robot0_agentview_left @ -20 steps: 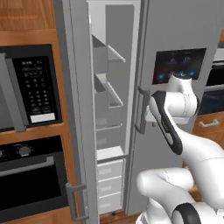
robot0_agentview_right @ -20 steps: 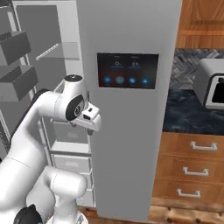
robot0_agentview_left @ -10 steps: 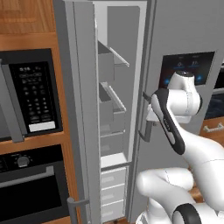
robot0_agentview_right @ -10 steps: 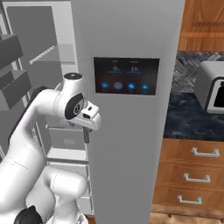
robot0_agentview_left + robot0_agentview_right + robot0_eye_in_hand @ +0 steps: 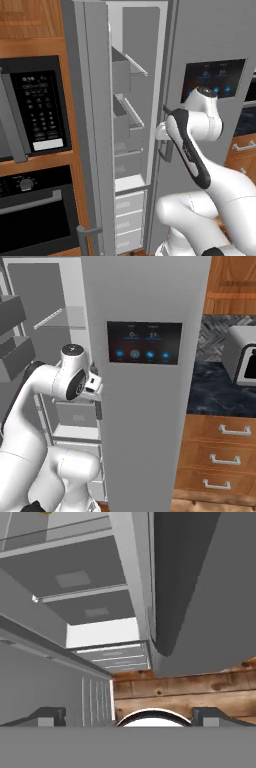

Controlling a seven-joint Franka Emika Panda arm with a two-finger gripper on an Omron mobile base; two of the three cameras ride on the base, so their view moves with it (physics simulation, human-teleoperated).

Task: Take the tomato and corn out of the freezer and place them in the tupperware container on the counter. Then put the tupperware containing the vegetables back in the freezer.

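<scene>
The freezer (image 5: 131, 145) stands open, its narrow door (image 5: 92, 125) swung out to the left and grey shelves and drawers showing inside. My gripper (image 5: 165, 149) hangs open and empty at the right edge of the opening, at mid height, pointing down (image 5: 98, 406). In the hand view the two fingertips (image 5: 50, 714) stand wide apart, above freezer bins (image 5: 85, 577) and the wooden floor. A sliver of yellow at that view's top edge looks like the corn (image 5: 46, 513). The tomato and the tupperware container are out of view. The counter (image 5: 215, 393) lies to the right of the fridge.
The fridge's right door (image 5: 145, 406) with its dark display panel (image 5: 144, 342) stands close beside the hand. A black microwave (image 5: 37, 110) and an oven (image 5: 35, 210) sit in the wooden wall on the left. A toaster (image 5: 240, 356) stands on the counter over the drawers (image 5: 225, 456).
The whole picture has shifted a little, so the camera has moved. The gripper stays open at the freezer's right edge and has sunk slightly.
</scene>
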